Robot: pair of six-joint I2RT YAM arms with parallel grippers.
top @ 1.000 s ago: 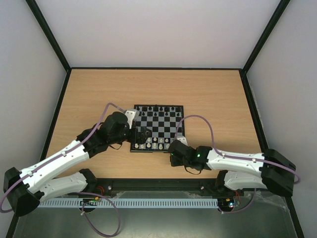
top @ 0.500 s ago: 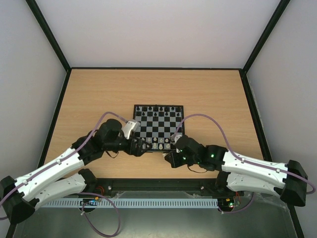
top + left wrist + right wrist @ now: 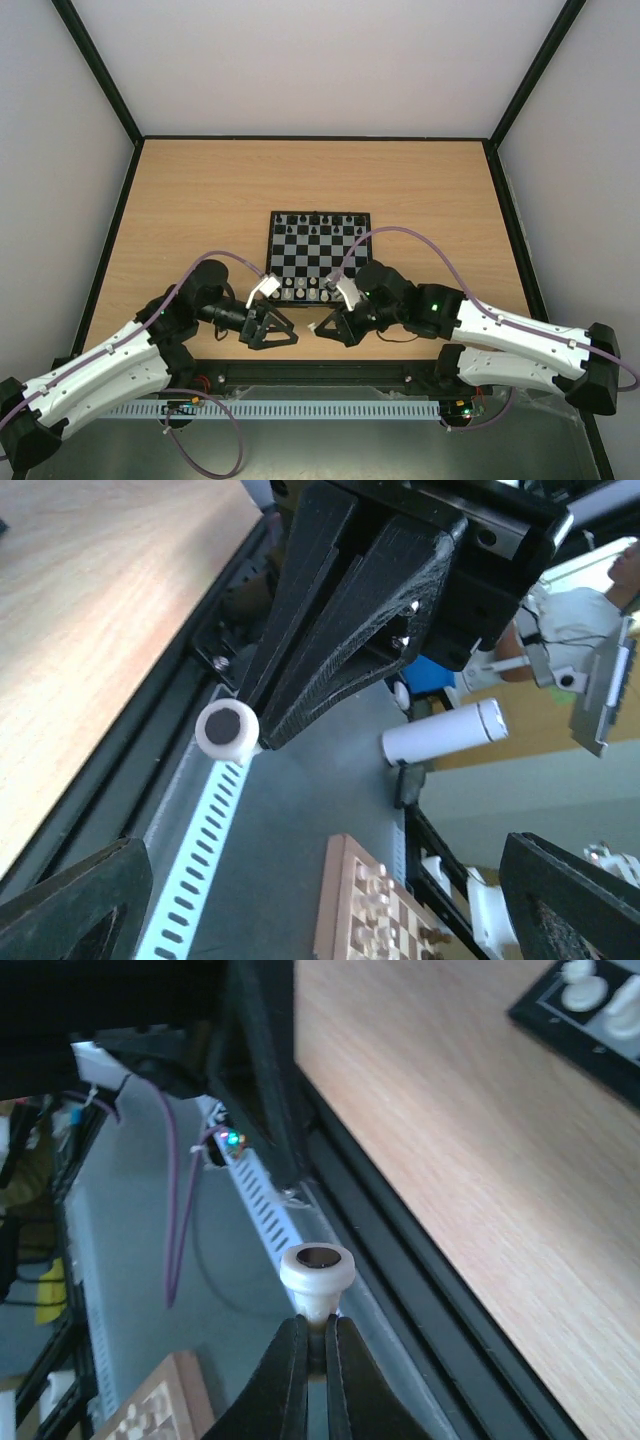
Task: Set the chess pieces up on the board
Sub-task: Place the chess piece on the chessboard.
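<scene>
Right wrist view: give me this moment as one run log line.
right pincer: shut on white chess piece | left pincer: open, empty, facing it

- Left arm (image 3: pixel 100 365) and right arm (image 3: pixel 510 335): white shells, black joints.
- A purple cable (image 3: pixel 400 233) runs along each.
- Green light (image 3: pixel 433 303) toward the right arm's ten o'clock end.
- Black, wedge-shaped fingers (image 3: pixel 290 1380).

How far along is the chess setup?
Done: black pieces on the board's far rows, white pieces along its near rows. In hand: right gripper shut on one white piece, off the board; left gripper open, empty. Left: placing that piece.
</scene>
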